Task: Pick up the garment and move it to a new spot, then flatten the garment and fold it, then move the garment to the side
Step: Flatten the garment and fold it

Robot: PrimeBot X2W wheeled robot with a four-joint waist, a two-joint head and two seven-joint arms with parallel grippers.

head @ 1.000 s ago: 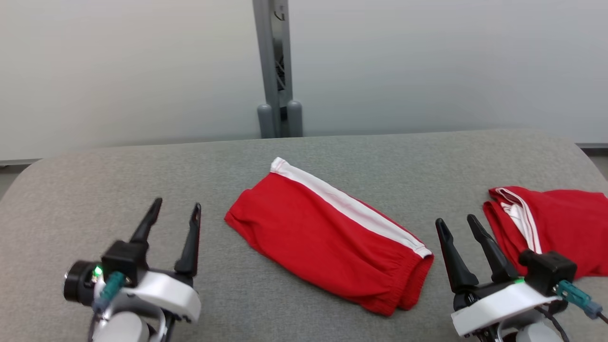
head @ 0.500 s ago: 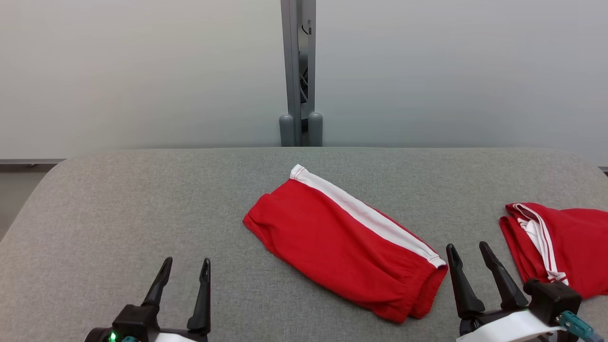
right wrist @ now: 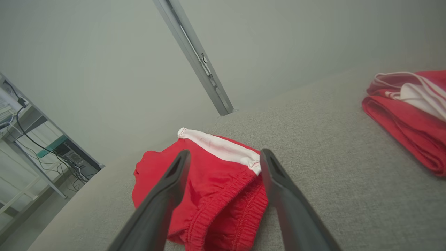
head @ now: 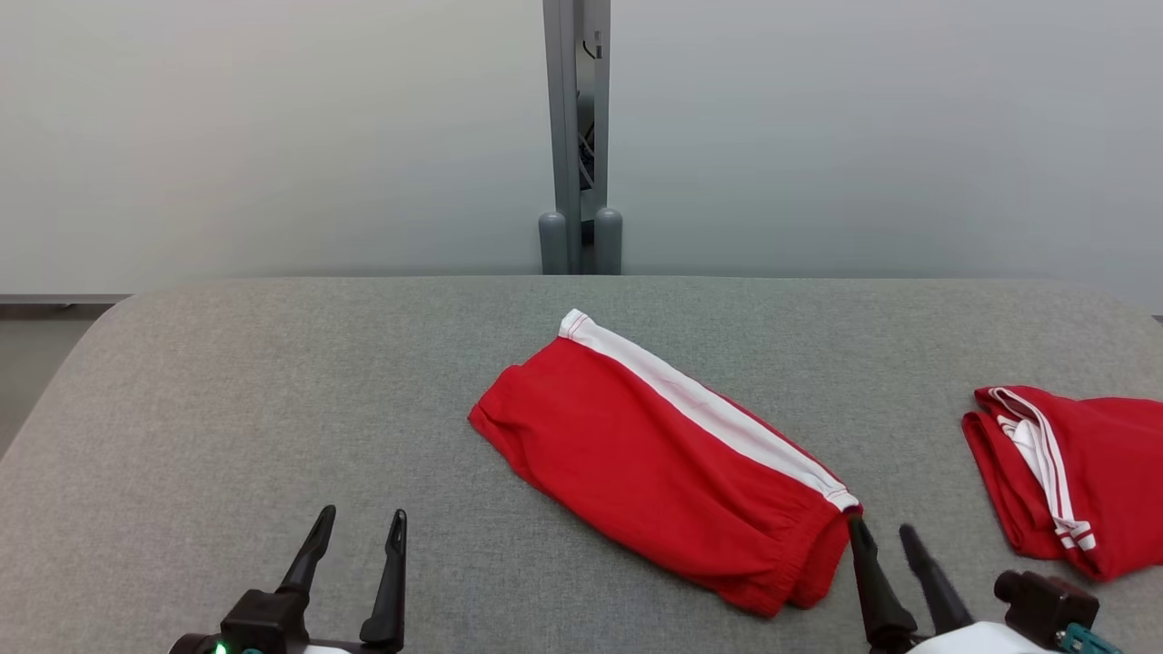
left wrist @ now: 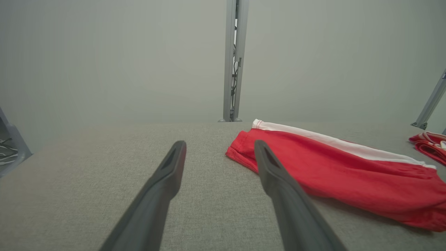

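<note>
Two red garments lie on the gray fabric-covered table (head: 273, 381). The folded garment (head: 654, 463), with a white stripe along its far long side and an elastic band at its right end, lies slantwise near the middle of the table. Its left end points toward the far edge and its right end toward the near edge. The second garment (head: 1063, 481), red with white stripes and folded in layers, lies at the table's right edge, well apart from the folded garment. The left gripper (head: 362, 518) hovers by the near edge, left of the middle, its two dark fingers spread wide with nothing between them. The right gripper (head: 881, 527) is also by the near edge, jaws wide and empty. Its left fingertip is just beside the elastic end of the folded garment; whether it touches cannot be told. Behind the table's far edge a gray post (head: 578, 136) stands against a pale wall (head: 273, 136).
</note>
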